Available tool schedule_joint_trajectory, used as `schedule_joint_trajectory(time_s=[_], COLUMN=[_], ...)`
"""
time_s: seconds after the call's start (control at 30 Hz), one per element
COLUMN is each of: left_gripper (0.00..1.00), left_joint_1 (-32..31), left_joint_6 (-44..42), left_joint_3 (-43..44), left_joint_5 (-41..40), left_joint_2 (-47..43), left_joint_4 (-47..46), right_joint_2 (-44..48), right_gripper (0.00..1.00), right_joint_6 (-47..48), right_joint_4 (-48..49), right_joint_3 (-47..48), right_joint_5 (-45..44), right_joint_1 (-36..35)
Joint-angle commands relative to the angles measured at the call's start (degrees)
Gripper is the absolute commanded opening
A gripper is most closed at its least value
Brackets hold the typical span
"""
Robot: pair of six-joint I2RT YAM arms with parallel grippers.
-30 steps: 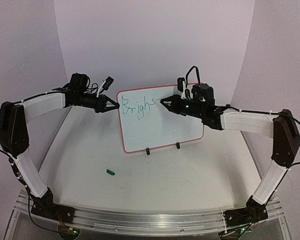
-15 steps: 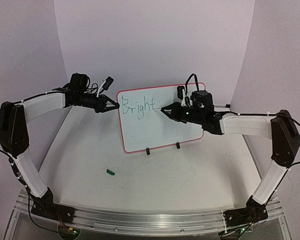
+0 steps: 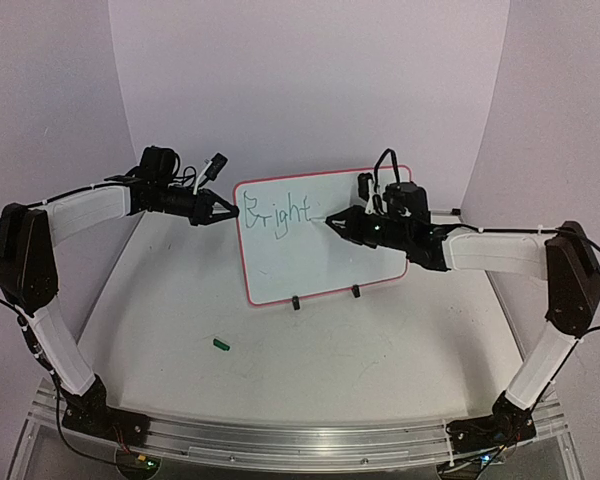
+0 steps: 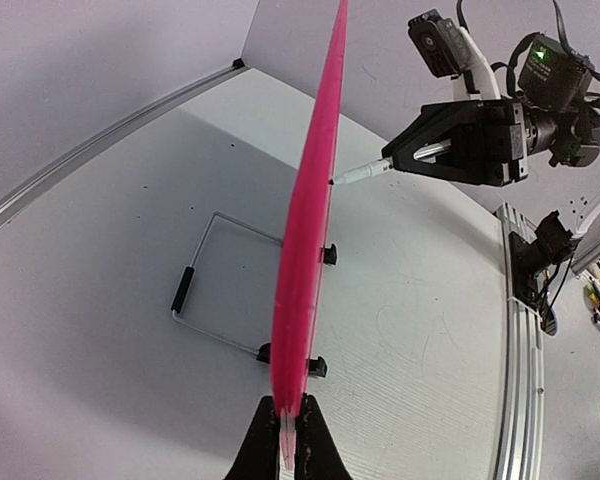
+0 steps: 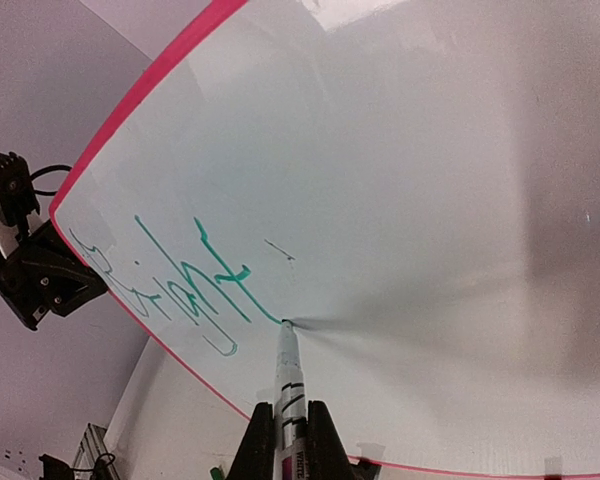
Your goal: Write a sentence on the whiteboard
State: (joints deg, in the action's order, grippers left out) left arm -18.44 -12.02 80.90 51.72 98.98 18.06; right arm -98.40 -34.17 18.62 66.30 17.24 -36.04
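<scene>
The whiteboard [image 3: 315, 260] stands upright on two black clip feet mid-table, white with a red-pink rim, with green writing "Bright" at its upper left. My left gripper [image 3: 230, 211] is shut on the board's left edge; in the left wrist view the board [image 4: 310, 220] runs edge-on from between the fingers [image 4: 287, 440]. My right gripper [image 3: 338, 218] is shut on a white marker [image 5: 288, 375], whose tip touches the board [image 5: 410, 190] at the end of the last green stroke. The marker [image 4: 360, 173] also shows in the left wrist view.
A small green marker cap [image 3: 220, 344] lies on the table in front of the board, left of centre. A wire stand [image 4: 215, 290] props the board from behind. Purple walls close in the back and sides. An aluminium rail [image 3: 280, 440] runs along the near edge.
My right gripper has dropped slightly and drawn the marker along the board, finishing the "t" of "Bright" with a trailing stroke. The left arm has not moved.
</scene>
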Motion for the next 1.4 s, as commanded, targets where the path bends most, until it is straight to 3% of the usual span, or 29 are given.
schedule_joint_trajectory(time_s=[0.0, 0.23, 0.63, 1.37], left_gripper=[0.0, 0.0, 0.0, 0.0], left_joint_1=[-0.9, -0.9, -1.0, -1.7], left_joint_6=[-0.7, -0.8, -1.1, -2.1], left_joint_3=[1.4, 1.2, 1.0, 1.0], left_joint_5=[0.3, 0.1, -0.4, -2.7], left_joint_2=[-1.9, -2.4, -2.8, -2.6], left_joint_4=[3.2, 3.2, 3.6, 5.5], right_joint_2=[3.8, 9.3, 17.4, 13.0], right_gripper=[0.0, 0.0, 0.0, 0.0], right_joint_6=[1.4, 4.5, 8.7, 9.3], right_joint_4=[1.1, 1.8, -6.3, -5.1], right_joint_3=[0.0, -1.5, -5.2, -6.4], right_joint_5=[-2.6, 3.7, 4.5, 15.8], right_joint_1=[0.3, 0.4, 2.0, 10.3])
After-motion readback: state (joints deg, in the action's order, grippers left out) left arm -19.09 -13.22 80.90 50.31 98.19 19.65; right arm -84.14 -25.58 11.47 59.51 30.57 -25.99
